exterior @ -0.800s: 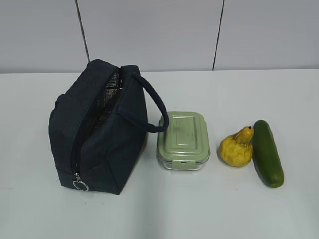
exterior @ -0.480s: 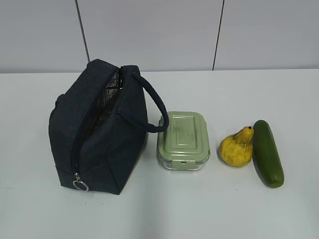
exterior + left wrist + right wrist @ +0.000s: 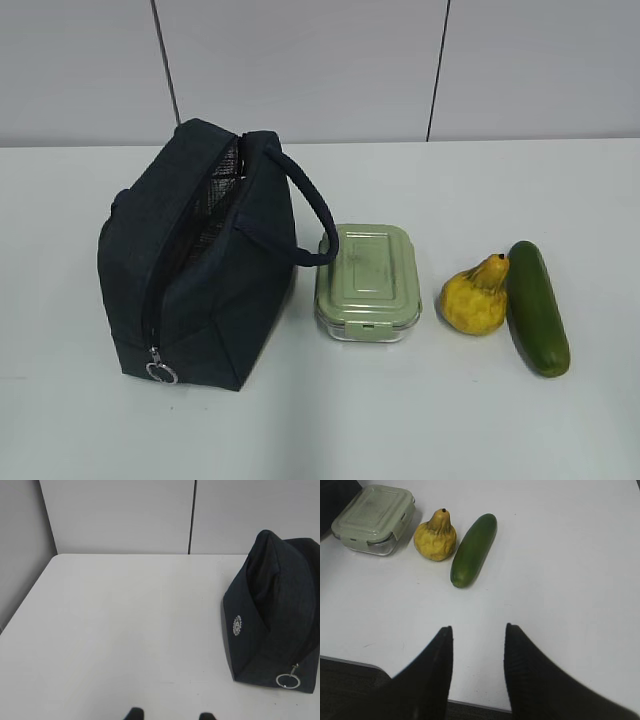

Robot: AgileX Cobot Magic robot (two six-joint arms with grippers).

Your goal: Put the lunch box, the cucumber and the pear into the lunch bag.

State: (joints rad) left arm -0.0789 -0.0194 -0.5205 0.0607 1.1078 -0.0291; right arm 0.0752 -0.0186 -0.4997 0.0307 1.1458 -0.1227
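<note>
From my remote station, the bag (image 3: 195, 260) stood upright at nine o'clock on the white table (image 3: 400, 420), its zipper undone along the top so the silvery lining showed, the ring pull (image 3: 161, 373) hanging at its near lower corner and the handle (image 3: 305, 215) looping out toward three o'clock. Just beside it at three o'clock sat the box (image 3: 367, 282), green lid clipped on, with the handle's end over its far-left corner. Farther toward three o'clock the pear (image 3: 475, 297) lay with its neck tilted up against the cucumber (image 3: 536, 306), the two touching. I saw my right gripper (image 3: 477, 635) hovering above bare table at the six o'clock side of the produce, jaws apart and holding nothing. My left gripper (image 3: 170, 715) showed only two dark fingertips at the frame's bottom edge, parted with nothing between them, the bag well off toward three o'clock.
</note>
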